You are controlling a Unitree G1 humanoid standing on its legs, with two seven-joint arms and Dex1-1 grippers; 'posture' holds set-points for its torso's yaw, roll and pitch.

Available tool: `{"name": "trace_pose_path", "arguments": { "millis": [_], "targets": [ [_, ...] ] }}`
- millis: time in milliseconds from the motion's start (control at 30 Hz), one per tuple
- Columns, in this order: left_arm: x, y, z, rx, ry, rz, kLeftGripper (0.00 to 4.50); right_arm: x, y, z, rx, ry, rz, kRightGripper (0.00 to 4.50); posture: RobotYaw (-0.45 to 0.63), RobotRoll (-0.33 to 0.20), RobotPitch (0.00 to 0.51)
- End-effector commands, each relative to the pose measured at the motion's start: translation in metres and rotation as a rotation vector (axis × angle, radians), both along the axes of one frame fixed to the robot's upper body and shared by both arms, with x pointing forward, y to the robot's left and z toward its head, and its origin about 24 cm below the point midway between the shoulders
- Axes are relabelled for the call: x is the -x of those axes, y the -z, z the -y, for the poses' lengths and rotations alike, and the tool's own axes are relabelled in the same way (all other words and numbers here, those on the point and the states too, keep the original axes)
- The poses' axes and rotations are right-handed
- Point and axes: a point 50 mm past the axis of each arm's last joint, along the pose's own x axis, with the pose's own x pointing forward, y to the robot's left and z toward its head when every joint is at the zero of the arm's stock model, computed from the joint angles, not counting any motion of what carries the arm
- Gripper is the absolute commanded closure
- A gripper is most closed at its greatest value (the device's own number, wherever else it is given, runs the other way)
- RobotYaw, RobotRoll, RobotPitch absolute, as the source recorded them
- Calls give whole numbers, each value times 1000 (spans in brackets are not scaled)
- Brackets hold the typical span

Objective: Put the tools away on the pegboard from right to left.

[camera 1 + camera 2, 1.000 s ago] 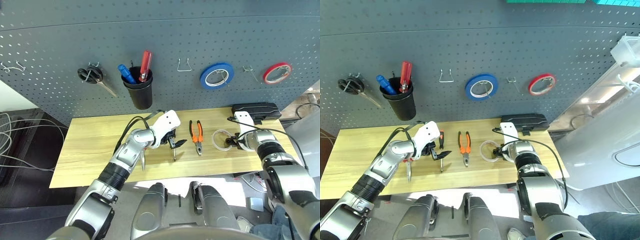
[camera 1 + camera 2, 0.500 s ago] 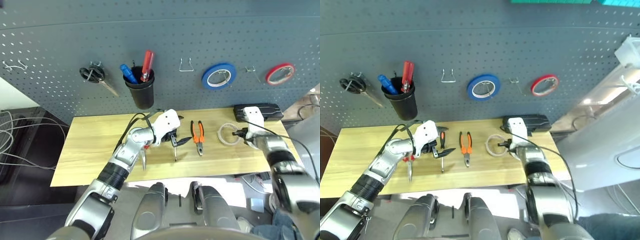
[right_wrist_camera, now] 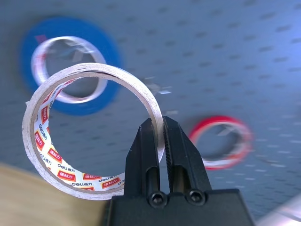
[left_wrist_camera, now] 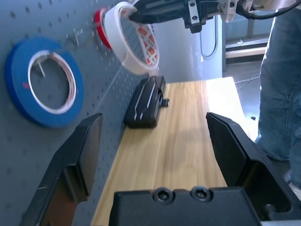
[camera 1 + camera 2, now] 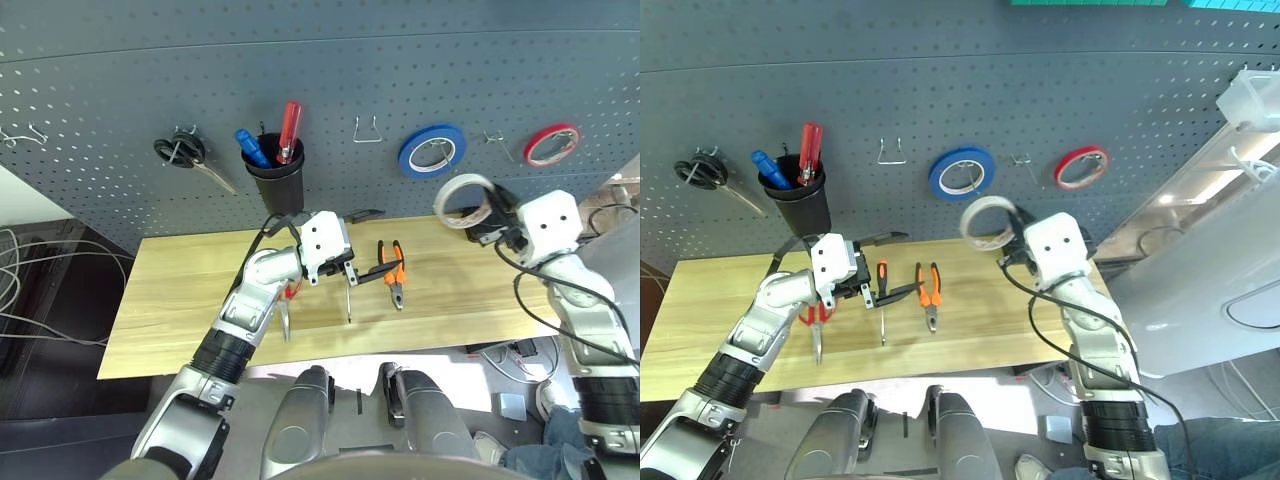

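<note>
Hanging the whitish tape roll [image 3: 35,141] is prob. the step in hand: R gripper [image 3: 162,134] clamps its rim, up off the table [image 5: 455,310], near the pegboard [image 5: 330,80]. Best line its hole up w/ the bare hook [image 5: 497,138] btwn blue roll [image 5: 433,151] & red roll [image 5: 553,145], then ease on, release. L gripper [image 4: 155,141] open, empty.

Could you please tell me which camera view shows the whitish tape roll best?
The right wrist view: the tape roll appears large there, its printed inner wall readable, pinched in the right gripper. The left wrist view shows it from the side, a black finger through its ring. Both eye views show it small, raised near the pegboard.
</note>
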Motion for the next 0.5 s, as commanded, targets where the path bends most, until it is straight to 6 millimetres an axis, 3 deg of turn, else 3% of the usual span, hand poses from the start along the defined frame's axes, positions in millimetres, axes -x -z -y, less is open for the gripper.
{"name": "trace_pose_path", "arguments": {
  "millis": [33,267,500],
  "targets": [
    [0,0,0,5,13,3,0,6,-7,10,24,54,67,4477,-38,0,179],
    [0,-3,0,18,22,14,0,-4,-14,17,18,101,94,4477,-34,0,178],
    [0,-5,4,28,24,15,0,-39,-1,22,-61,178,-17,4477,-11,0,177]
  ]
}}
